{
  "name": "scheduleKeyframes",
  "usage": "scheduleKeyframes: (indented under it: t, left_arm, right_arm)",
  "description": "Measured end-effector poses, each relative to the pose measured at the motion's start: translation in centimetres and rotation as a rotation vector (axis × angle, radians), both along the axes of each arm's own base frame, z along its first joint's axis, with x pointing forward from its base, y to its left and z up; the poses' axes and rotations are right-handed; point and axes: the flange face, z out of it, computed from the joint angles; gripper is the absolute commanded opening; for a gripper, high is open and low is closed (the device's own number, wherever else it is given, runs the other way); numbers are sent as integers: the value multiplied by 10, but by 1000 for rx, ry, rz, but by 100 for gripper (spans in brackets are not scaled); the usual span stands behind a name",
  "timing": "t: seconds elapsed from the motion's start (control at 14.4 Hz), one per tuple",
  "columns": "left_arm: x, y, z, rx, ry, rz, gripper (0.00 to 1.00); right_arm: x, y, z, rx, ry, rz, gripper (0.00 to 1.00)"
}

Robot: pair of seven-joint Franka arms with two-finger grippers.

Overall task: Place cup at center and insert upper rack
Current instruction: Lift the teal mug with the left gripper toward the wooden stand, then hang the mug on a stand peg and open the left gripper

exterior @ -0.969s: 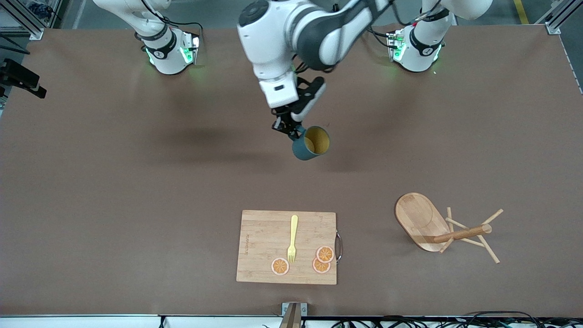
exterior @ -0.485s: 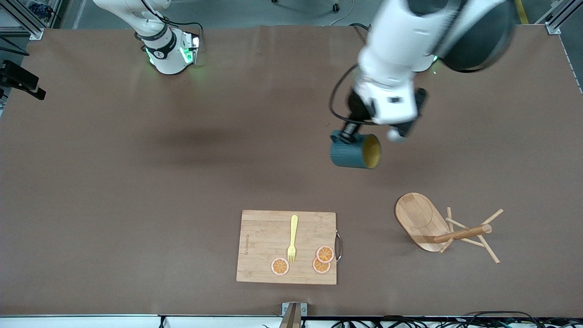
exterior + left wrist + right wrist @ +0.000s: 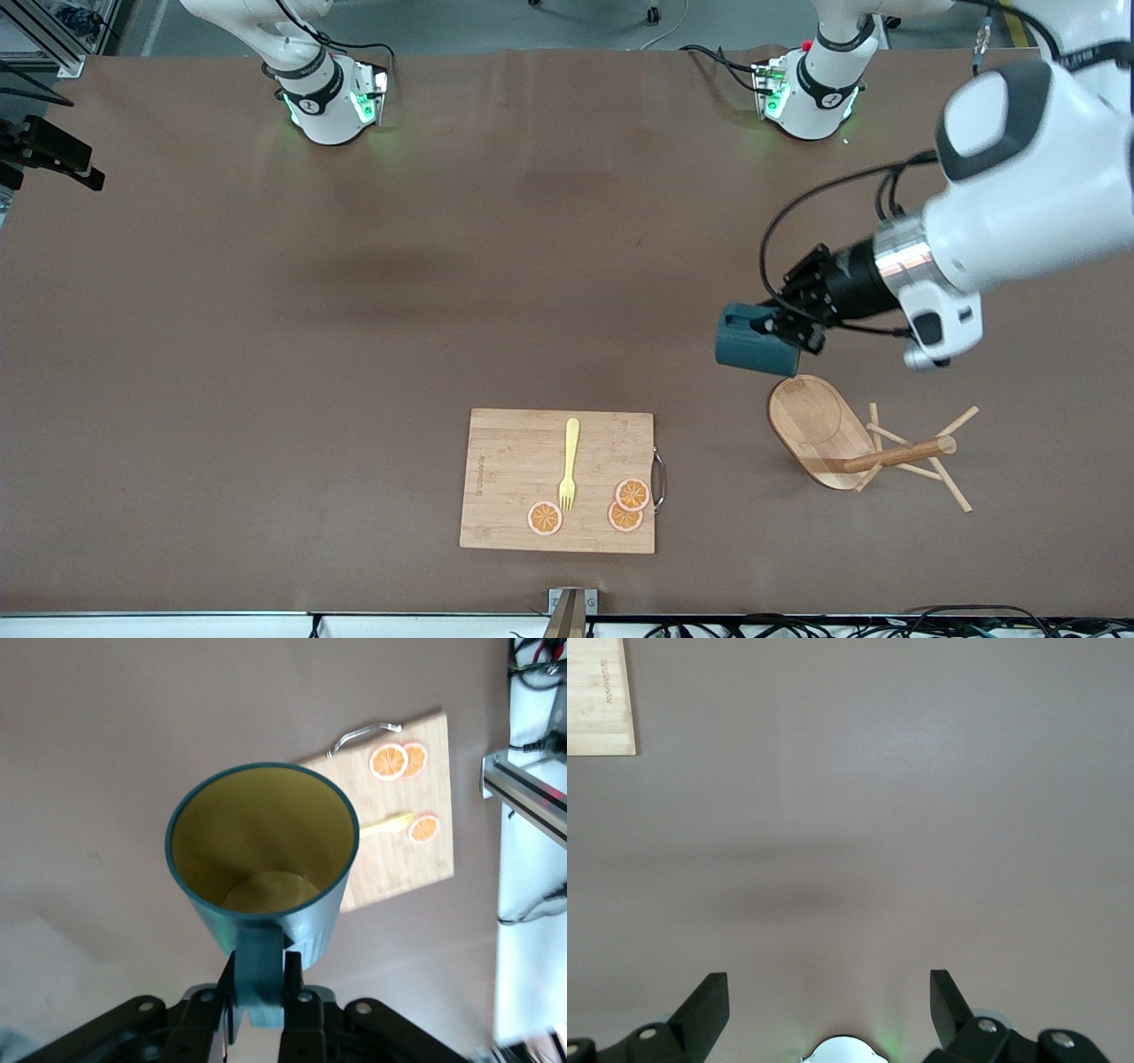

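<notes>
My left gripper (image 3: pixel 784 326) is shut on the handle of the dark teal cup (image 3: pixel 751 347). It holds the cup on its side in the air, over the table beside the oval base of the upper rack (image 3: pixel 819 425). The wooden rack stands upright on the table toward the left arm's end, its post pointing up. In the left wrist view the cup (image 3: pixel 261 859) shows its yellow inside, and the fingers (image 3: pixel 292 979) clamp its handle. My right gripper (image 3: pixel 828 992) is open and empty over bare table; it shows at the left edge of the front view.
A wooden cutting board (image 3: pixel 509 461) lies near the table's front edge, with a yellow fork (image 3: pixel 570 461) and three orange slices (image 3: pixel 545 518) on it. It also shows in the left wrist view (image 3: pixel 425 868) and at a corner of the right wrist view (image 3: pixel 601 695).
My left arm has swung with the cup from over the table's middle toward the left arm's end, rising on the way. The cup's mouth has turned away from the front camera.
</notes>
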Motion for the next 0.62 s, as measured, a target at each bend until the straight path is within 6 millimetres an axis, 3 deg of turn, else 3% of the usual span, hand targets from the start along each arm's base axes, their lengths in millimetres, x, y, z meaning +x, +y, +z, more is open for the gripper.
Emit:
scheduleKeyframes:
  t: [0.28,0.62]
  left_arm:
    - [37,82,-49,-154,-3,36,0]
    - [54,131,-82,-286,-24,73,0]
  right_arm:
    - [0,0,0,0,3,-1,100]
    - [0,0,0,0,1,-1,100]
